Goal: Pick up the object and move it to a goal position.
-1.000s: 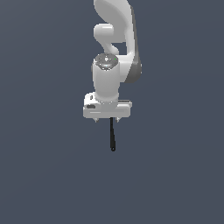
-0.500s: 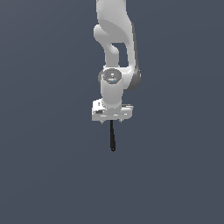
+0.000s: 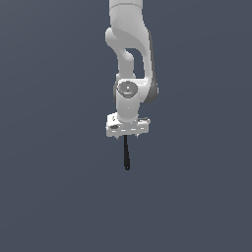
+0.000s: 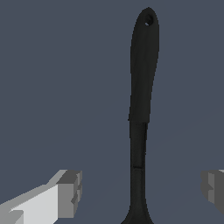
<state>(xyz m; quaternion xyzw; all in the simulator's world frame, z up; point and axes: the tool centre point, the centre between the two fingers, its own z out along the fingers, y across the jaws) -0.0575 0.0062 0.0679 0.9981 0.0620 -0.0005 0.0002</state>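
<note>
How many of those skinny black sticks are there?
1. The only black stick lies just below the white gripper in the exterior view; in the wrist view it runs between the two fingertips, untouched. No others show.

Plain dark blue-grey surface point(image 3: 54, 197), uniform, filling the whole background

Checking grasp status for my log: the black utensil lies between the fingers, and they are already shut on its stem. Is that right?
Not quite. The utensil does lie between the fingers, but they are open, standing apart from its stem on both sides. The wrist view shows the gaps clearly.
</note>
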